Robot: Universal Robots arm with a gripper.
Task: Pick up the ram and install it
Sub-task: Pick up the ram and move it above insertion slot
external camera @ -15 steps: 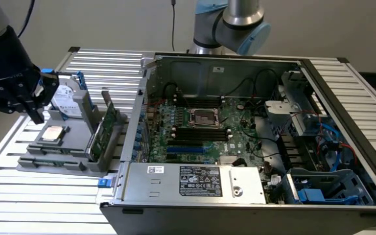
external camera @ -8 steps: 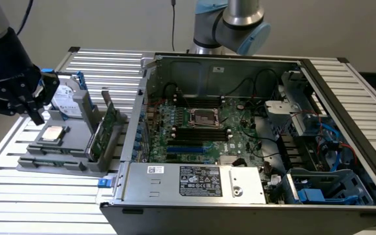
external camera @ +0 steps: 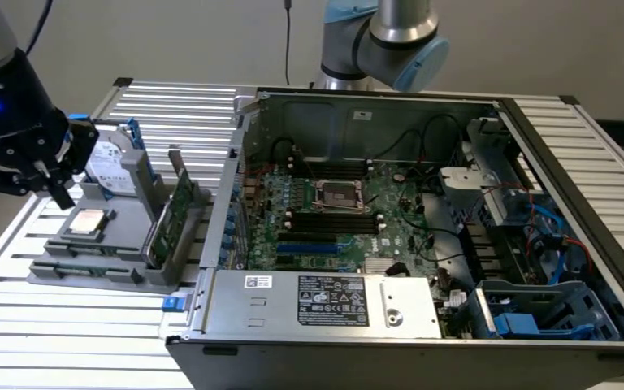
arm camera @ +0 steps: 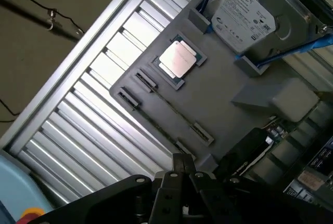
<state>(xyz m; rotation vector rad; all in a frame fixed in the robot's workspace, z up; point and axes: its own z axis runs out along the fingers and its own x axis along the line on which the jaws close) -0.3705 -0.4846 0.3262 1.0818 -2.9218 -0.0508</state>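
Note:
The ram [arm camera: 174, 108] is a thin stick standing on edge between two end clips of the grey holder [arm camera: 218, 94]. In the exterior view the ram [external camera: 82, 248] lies along the front part of that holder [external camera: 117, 272], at the exterior view's left. My black gripper [external camera: 61, 191] hangs above the holder's far left corner, over the white slatted table. Seen from the wrist, the gripper [arm camera: 182, 165] has its fingers pressed together, shut on nothing, a short way off the ram's near end. The motherboard's black slots [external camera: 334, 219] lie inside the open computer case [external camera: 572, 203].
On the holder sit a silver processor [arm camera: 178, 60], a hard drive with blue rails [arm camera: 242, 18] and an upright green expansion card [external camera: 171, 219]. A silver power supply [external camera: 323, 301] fills the case's near side. Cables and blue drive bays [external camera: 535, 313] crowd its right end.

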